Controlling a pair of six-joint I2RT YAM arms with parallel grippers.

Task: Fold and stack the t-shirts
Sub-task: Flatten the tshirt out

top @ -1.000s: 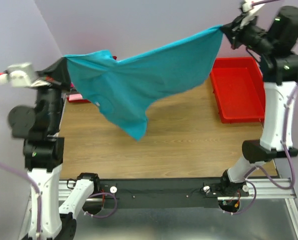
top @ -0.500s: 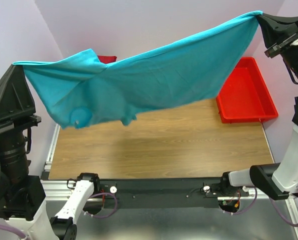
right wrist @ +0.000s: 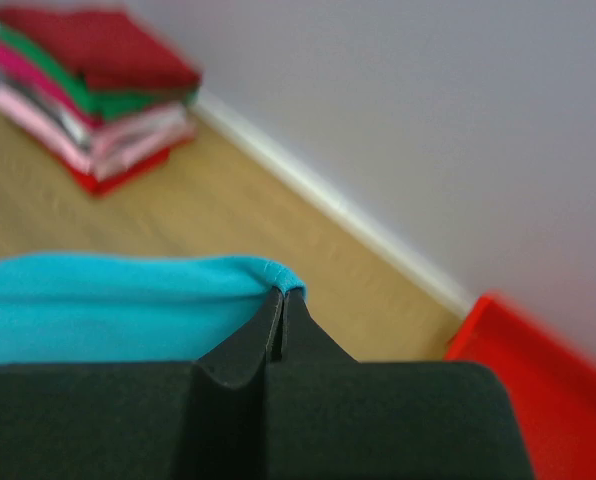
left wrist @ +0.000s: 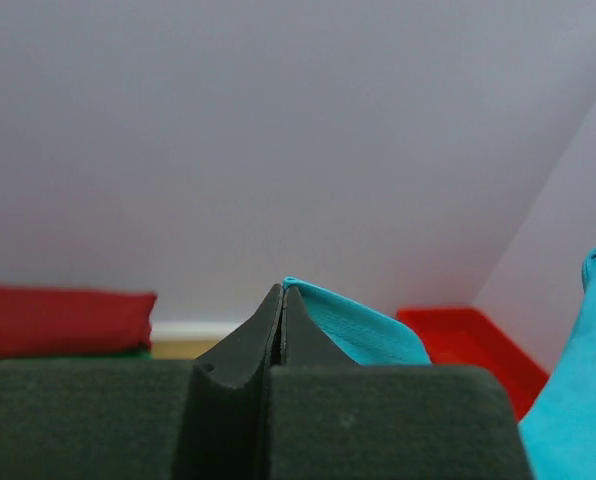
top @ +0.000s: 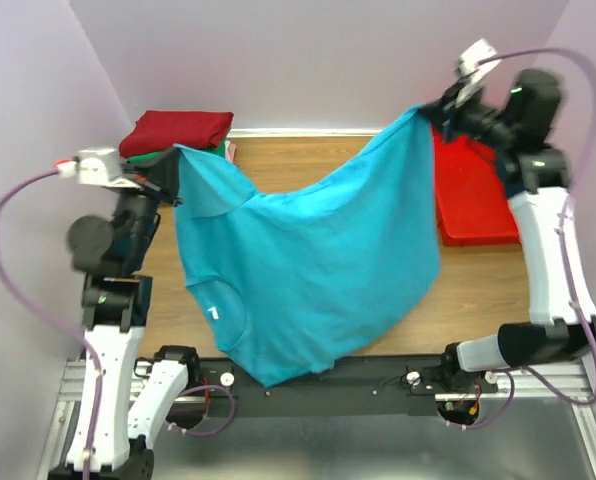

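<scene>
The teal t-shirt (top: 308, 270) hangs spread between my two grippers, sagging over the table and draping past its near edge. My left gripper (top: 174, 160) is shut on its left corner; the cloth (left wrist: 353, 328) shows pinched at the tips (left wrist: 281, 292). My right gripper (top: 426, 110) is shut on the right corner, with the hem (right wrist: 178, 300) at the tips (right wrist: 282, 296). A stack of folded t-shirts (top: 178, 132), dark red on top, stands at the far left; the right wrist view shows it (right wrist: 93, 85) with green, magenta and pink layers.
A red plastic bin (top: 473, 195) stands at the far right of the wooden table (top: 478, 285), partly behind the shirt; it also shows in the left wrist view (left wrist: 468, 340) and the right wrist view (right wrist: 538, 390). Walls close the back and the sides.
Both grippers have come down and inward with the teal shirt. The shirt, held high and stretched before, now hangs lower and drapes toward the near table edge.
</scene>
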